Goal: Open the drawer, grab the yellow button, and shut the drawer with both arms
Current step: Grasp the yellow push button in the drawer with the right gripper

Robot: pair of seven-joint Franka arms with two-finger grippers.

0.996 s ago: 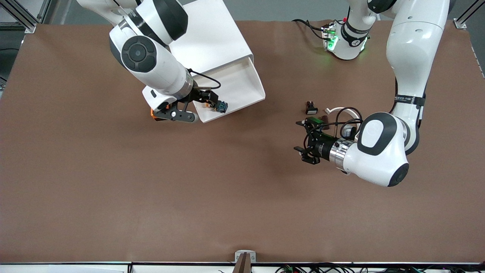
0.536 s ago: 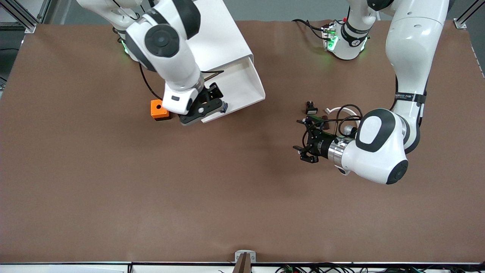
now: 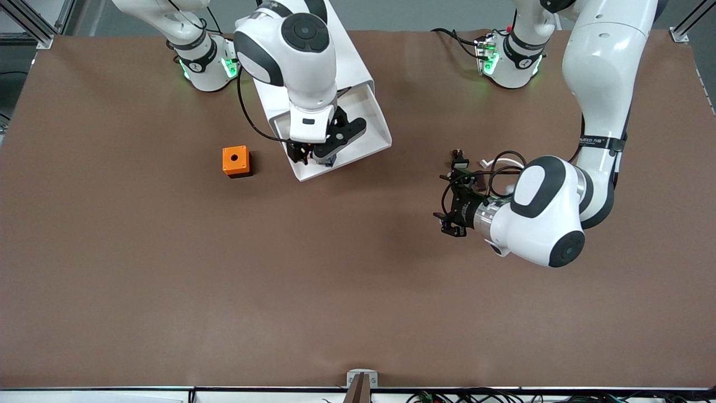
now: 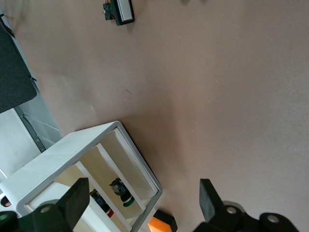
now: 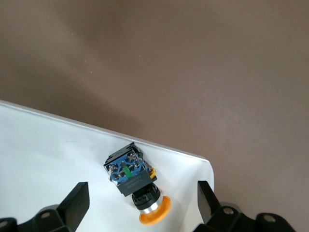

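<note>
front: high, facing robots | wrists: close, downward | shared: cabinet (image 4: 87, 159)

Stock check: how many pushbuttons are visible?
4: orange-capped button in the open drawer, white-faced button on the table, red one and green one inside the cabinet; more may be hidden.

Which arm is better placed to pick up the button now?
Right. The right pincer hangs open over the white plastic drawer, straddling the orange-capped, blue-based button. The left pincer waits open over bare table.
</note>
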